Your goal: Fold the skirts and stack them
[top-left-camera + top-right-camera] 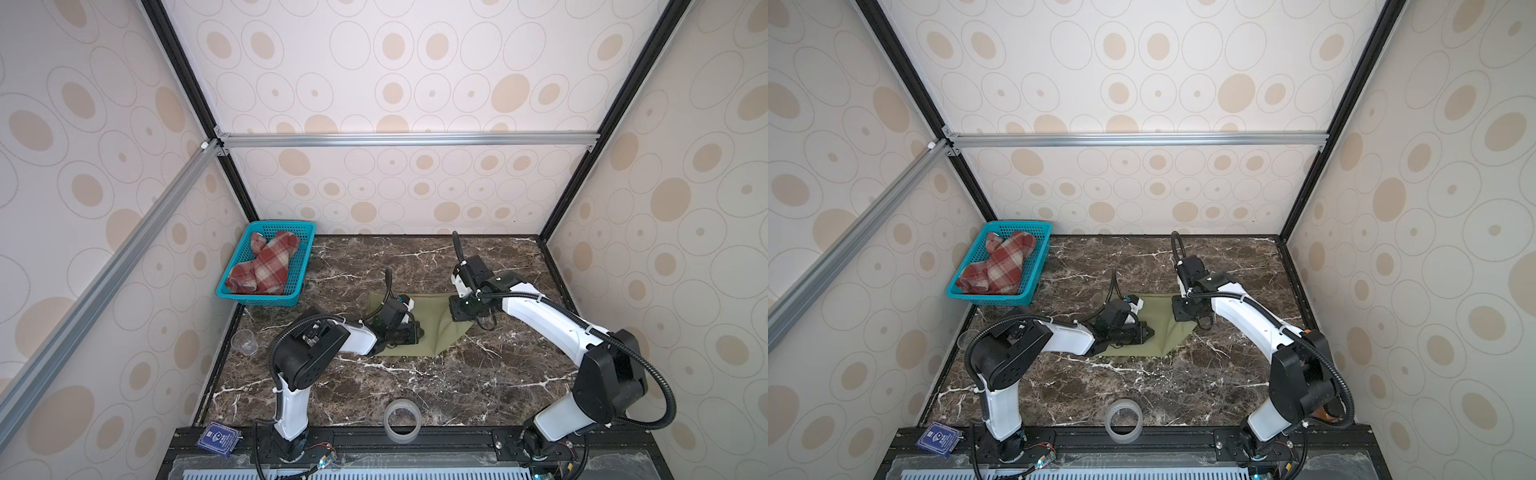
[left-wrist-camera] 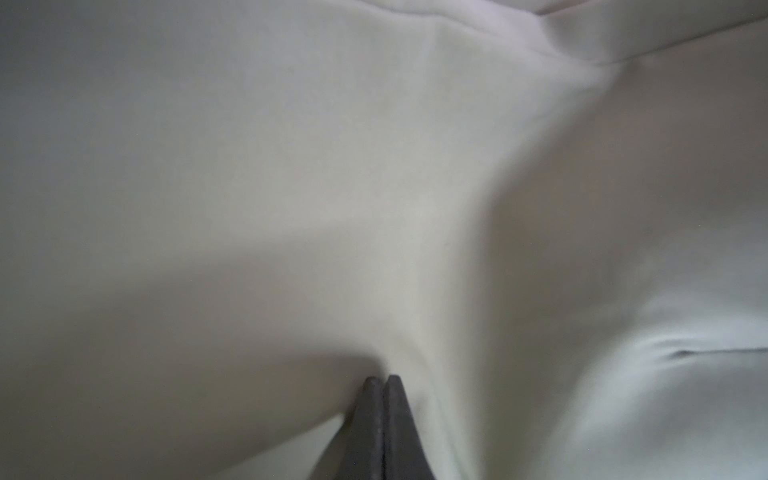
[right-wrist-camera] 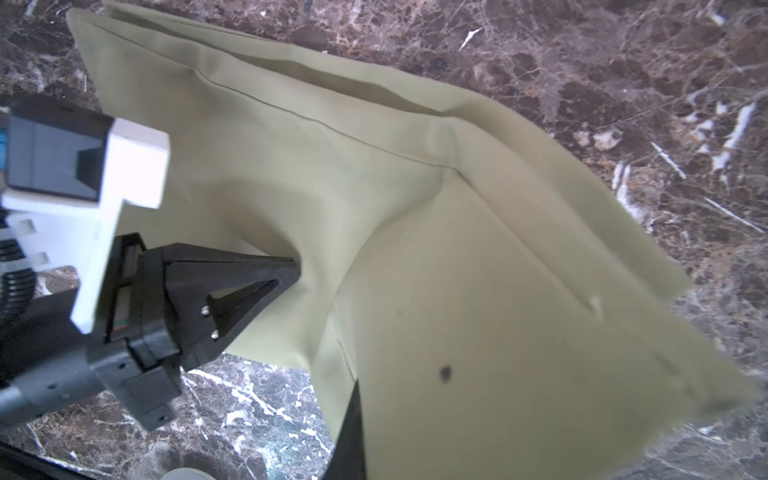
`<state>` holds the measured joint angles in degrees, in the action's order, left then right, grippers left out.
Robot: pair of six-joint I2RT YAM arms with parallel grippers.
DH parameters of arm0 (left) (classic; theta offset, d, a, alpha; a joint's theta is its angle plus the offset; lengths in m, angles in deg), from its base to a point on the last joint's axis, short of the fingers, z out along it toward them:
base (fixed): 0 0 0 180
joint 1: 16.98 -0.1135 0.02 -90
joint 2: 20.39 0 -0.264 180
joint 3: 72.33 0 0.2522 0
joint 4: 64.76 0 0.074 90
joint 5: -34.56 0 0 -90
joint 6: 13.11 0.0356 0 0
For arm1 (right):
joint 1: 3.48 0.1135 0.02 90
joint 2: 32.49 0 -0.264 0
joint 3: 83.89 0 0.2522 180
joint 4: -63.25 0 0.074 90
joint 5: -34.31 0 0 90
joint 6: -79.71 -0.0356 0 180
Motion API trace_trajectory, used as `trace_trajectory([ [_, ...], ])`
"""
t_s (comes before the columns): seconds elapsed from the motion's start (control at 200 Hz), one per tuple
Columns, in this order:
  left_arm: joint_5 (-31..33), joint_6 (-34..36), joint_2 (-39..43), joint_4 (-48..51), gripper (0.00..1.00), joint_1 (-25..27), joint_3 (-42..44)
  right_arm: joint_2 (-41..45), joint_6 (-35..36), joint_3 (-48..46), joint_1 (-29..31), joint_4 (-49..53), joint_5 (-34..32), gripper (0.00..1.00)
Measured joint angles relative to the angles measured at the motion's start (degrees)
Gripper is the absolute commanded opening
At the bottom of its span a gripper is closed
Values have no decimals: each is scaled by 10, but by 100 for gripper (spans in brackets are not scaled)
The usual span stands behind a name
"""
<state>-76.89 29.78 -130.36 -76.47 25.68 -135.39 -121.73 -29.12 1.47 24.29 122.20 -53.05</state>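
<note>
Tape roll (image 1: 401, 435): clear, lying flat at the near edge of the marble surface (image 1: 415, 386), between the two arm bases.
Card (image 1: 219, 439): blue, on the black rail beside the left arm's (image 1: 353, 338) base.
Cup (image 1: 244, 341): clear plastic, at the left edge, on the near side of the basket.
Green skirt (image 1: 436, 324): mid-surface, mostly flat, and both arms are on it.
Left jaws: pressed together, tips pressing down on the green skirt near its middle. Both wrist views show it plainly, with cloth puckering at the tips.
Right jaws: closed on the green skirt's right edge, and that side is raised off the surface. Cloth drapes over all but one dark finger (image 3: 351, 436).
Right arm (image 1: 536, 316): reaching in from the right.
Plaid skirt (image 1: 266, 266): red and cream, bunched up inside the basket, well apart from the green one.
Basket (image 1: 266, 297): teal mesh, far left corner, against the wall.
</note>
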Motion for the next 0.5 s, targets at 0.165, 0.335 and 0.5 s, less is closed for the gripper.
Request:
trace_trajectory([
  [0.165,0,2,1,24,0,2,-14,0,2,0,0,6,-6,0],
  [0.335,-2,16,0,83,0,4,-62,17,7,-17,0,8,-14,0],
  [0.5,-3,31,-13,109,0,5,-120,38,11,-40,0,10,-19,0],
])
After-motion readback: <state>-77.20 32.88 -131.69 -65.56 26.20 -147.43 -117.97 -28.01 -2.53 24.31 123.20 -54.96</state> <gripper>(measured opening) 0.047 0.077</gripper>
